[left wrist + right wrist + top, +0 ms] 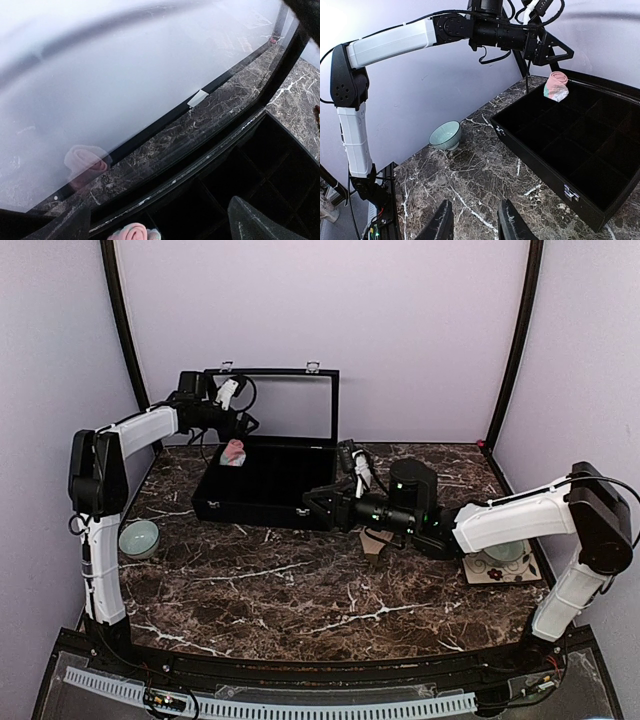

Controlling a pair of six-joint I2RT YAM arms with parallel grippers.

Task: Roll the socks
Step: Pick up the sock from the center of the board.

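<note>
The pink sock roll (556,86), with a mint patch on its side, is in the far-left corner compartment of the black divider case (540,167), and its top shows at about rim height. Right above it hangs the left pincer (161,205), fingers (260,222) spread wide. Neither one touches the fabric, and the roll sits between and below them. The left wrist view also catches a soft pink reflection of the roll in the case's glass lid (270,405), which stands upright behind the compartments. The other compartments in view look dark, and nothing in them can be made out.

Over to the front of the case: the right arm stretches in well above the marble worktop (300,590). Its right pincer (475,220) hovers just off the case's front wall near the right corner. Its fingers are parted a little, there is bare worktop between them, and they grip nothing.

A small tan shape (378,540) pokes out from under the right arm, too hidden to say what it is.

Further out, a pale teal bowl (139,538) stands on the worktop left of the case, near the left arm's upright link. At the right edge a plain bowl (500,562) rests on a patterned mat, beside the right arm's elbow.
</note>
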